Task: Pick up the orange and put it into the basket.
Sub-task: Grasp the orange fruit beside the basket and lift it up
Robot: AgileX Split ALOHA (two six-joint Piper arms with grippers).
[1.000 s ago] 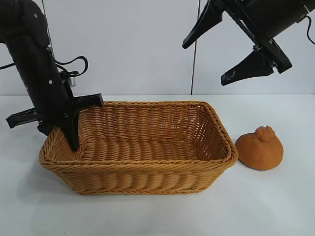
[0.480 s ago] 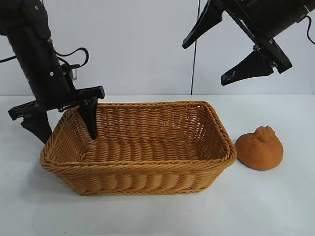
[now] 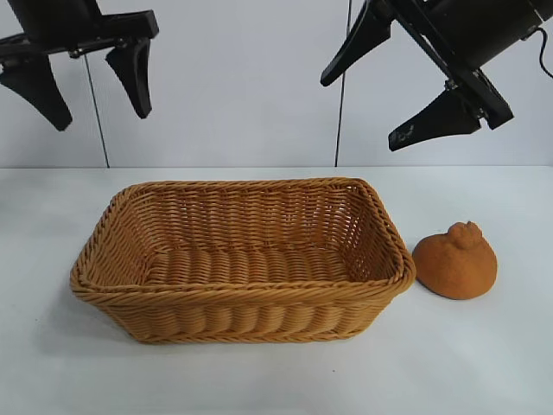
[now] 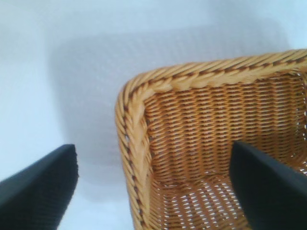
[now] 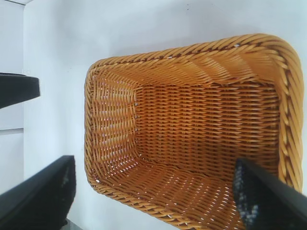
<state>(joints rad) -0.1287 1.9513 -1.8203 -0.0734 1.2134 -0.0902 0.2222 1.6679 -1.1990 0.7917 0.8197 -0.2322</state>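
- While lying on the white desk (image 3: 484,363) just beside the basket (image 3: 251,327), off its right short end, apart from the braided rim: the orange (image 3: 455,261), knob uppermost, squat, with no real long axis to line up on.
- Nearer by far: right pincer (image 3: 389,95), high above the basket's right end, jaws spread wide, holding nothing; orange below it and further toward the right edge of the exterior view.
- Well apart from the fruit: left pincer (image 3: 86,82), high over the basket's left end, likewise wide and holding nothing.
- Judged better suited for the pick: the right arm.
- Absent from both wrist views: the orange; only wicker, desk and black fingertips (image 5: 268,201) there.
- Cut off by the frame: both arms' upper parts.
- Hidden: the orange's far side and underside.
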